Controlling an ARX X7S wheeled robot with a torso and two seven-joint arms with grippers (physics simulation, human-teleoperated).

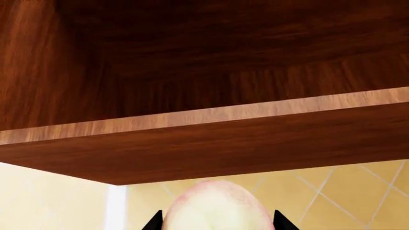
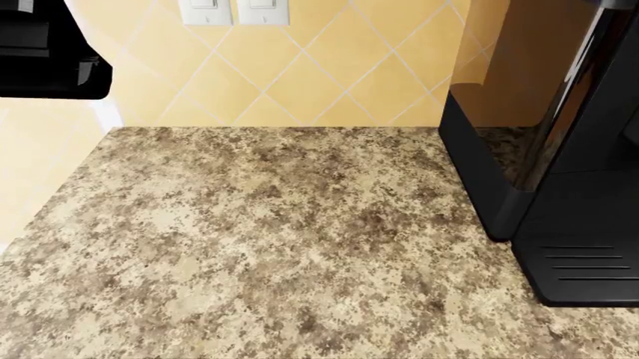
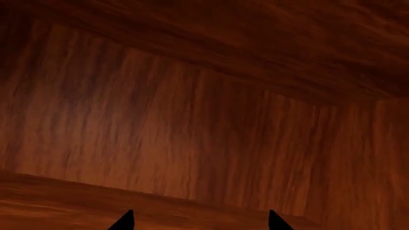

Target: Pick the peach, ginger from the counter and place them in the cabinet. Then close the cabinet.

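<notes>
Speckled beige, tan and dark-brown stone counter is filling the head view, running back to a yellow diagonally tiled wall with 2 white switch plates at its upper edge. A tall black glossy appliance is standing on the right side of the stone, its flat base reaching toward the front. Part of the black left arm is hanging in at the upper left corner. The right arm is not showing in this view.

In the left wrist view, the reddish-brown wooden cabinet is showing its underside and the pale front edge of its bottom board, with the darker inner walls rising behind that edge. The left gripper is sitting just under and in front of that board, its 2 black fingertips flanking the round peach, which is showing pale cream-green skin with a faint pink blush on top. The fingers are closing against both sides of the fruit, holding it clear of the stone, with yellow tile behind it.

In the right wrist view, the right gripper is pointing into the dim wooden interior, its 2 tips standing well apart with only bare wood between them.
</notes>
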